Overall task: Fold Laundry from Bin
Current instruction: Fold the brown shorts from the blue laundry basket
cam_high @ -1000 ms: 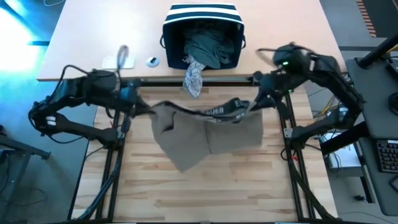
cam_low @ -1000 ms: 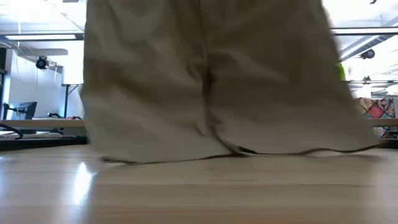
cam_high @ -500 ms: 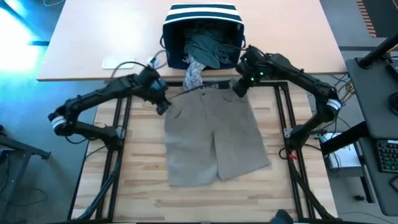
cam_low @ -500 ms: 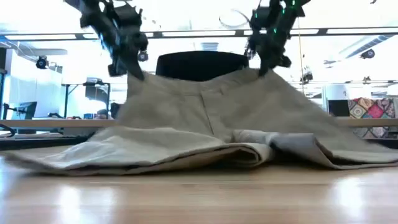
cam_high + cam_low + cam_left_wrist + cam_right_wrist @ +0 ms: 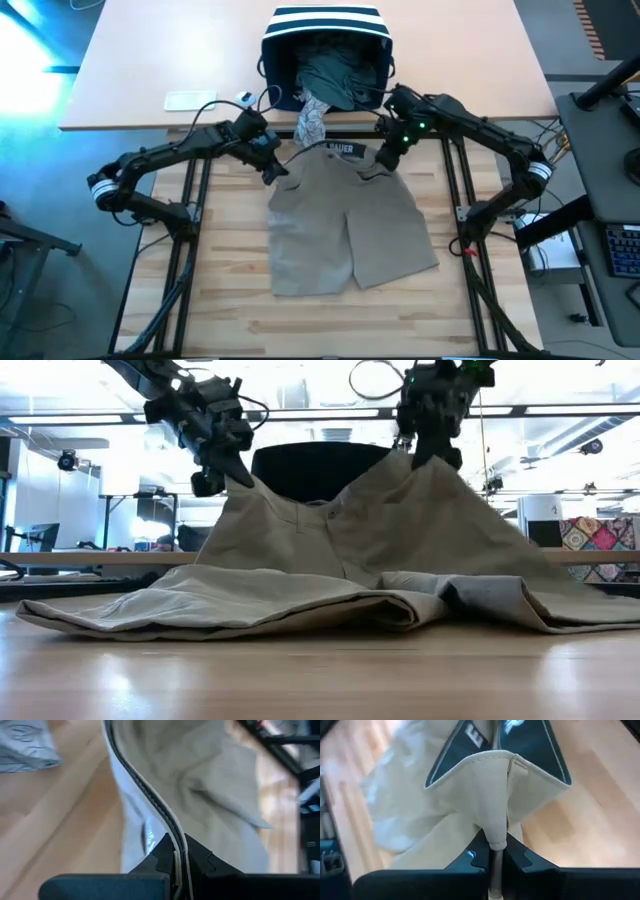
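Item 1 – tan shorts (image 5: 345, 225): spread on the light wood table (image 5: 250, 310), approx. centre. Legs lie flat toward the near edge; waistband lifted off the surface at both ends, toward the far edge. Dark inner waistband w/ white lettering shows (text only partly legible). Low view: waist end raised tent-like, leg hems flat on the table.

Item 2 – left gripper (image 5: 275, 168): clamped tight on the waistband's left end; wrist view shows the band's edge pinched between the two dark fingers (image 5: 162, 855).

Item 3 – right gripper (image 5: 385, 150): jaws closed on the waistband's right end; fabric corner caught between its fingers (image 5: 480, 852).

Item 4 – bin (image 5: 325, 22): navy w/ white stripes, tipped w/ its mouth toward the shorts, on the tan table behind, near that table's front edge. Contents: dark green garment (image 5: 340, 75), bunched inside; grey-white patterned garment (image 5: 312, 125) hanging out of the mouth, its end reaching the gap betw. the two tables, just beside the shorts' waistband.

Item 5 – small white round object (image 5: 244, 98) and flat white card (image 5: 190, 100): left of bin (type unclear).
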Tool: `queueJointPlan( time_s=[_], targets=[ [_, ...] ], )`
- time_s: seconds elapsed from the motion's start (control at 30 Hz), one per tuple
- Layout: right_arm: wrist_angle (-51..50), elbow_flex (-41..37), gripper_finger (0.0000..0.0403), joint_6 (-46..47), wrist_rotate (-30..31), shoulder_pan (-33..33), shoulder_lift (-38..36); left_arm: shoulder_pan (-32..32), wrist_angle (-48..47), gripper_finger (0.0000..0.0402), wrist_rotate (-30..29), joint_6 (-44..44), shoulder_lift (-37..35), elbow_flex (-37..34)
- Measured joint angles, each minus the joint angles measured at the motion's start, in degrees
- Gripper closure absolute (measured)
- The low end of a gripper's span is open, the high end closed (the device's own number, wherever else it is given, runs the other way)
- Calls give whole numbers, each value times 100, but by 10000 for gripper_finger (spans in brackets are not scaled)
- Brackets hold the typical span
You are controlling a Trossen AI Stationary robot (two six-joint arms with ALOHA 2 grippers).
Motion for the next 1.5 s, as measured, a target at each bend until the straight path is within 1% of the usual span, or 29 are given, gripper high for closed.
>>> queueJointPlan(
  time_s=[0.07, 0.1, 0.13, 0.2, 0.3, 0.33, 0.37, 0.43, 0.47, 0.57, 0.63, 0.73, 0.8, 0.87, 0.93, 1.0, 1.13, 1.23, 1.4, 1.5],
  targets=[
    [184, -90, 391, -103, 140, -18, -71, 0, -177, 401, -515, 90, -27, -4],
    [374, -162, 391, -1, 298, -27, -77, 0, -194, 401, -850, 93, -28, -36],
    [629, -250, 391, 205, 570, -40, -79, 4, -178, 401, -1156, 76, -28, -83],
    [1281, -502, 391, 665, 1463, -41, -75, 6, -82, 401, -1560, -63, 3, -224],
    [2265, -1066, 390, 980, 2855, 36, -20, -19, 205, 401, -1646, -294, 109, -467],
    [2527, -1268, 390, 1024, 3174, 49, 13, -33, 280, 401, -1646, -364, 147, -556],
    [2715, -1467, 390, 1053, 3332, 55, 46, -42, 347, 401, -1641, -415, 182, -637],
    [2976, -1796, 390, 1004, 3246, 55, 68, -46, 362, 401, -1644, -489, 231, -802],
    [3089, -1935, 390, 988, 3056, 55, 64, -46, 360, 401, -1639, -515, 245, -878],
    [3224, -2281, 387, 926, 2199, 59, -44, -48, 363, 401, -1561, -539, 223, -1075],
    [3354, -2459, 377, 930, 1603, 57, -178, -82, 342, 401, -1538, -556, 159, -1154],
    [3659, -2769, 347, 794, 1154, 88, -424, -191, 341, 401, -1312, -569, 24, -1207],
    [3774, -2985, 321, 589, 1111, 120, -544, -321, 268, 401, -1124, -556, -61, -1213],
    [3783, -3169, 292, 232, 1098, 122, -643, -483, 132, 401, -1099, -529, -133, -1215],
    [4057, -3356, 262, -26, 1091, 120, -712, -635, 14, 401, -1099, -521, -193, -1215],
    [4668, -3602, 235, -146, 1092, 118, -747, -774, -37, 401, -1102, -521, -233, -1215],
    [6453, -4037, 191, -53, 1087, 47, -548, -1056, 17, 401, -1115, -569, -278, -1215],
    [7074, -4060, 173, 219, 1092, -90, -114, -1288, 44, 401, -1142, -656, -280, -1215],
    [7671, -3894, 159, 486, 1076, -306, 507, -1819, 92, 401, -1248, -878, -280, -1215],
    [7616, -3654, 150, 522, 621, -450, 917, -2237, 148, 401, -1454, -1007, -280, -1215]
  ],
)
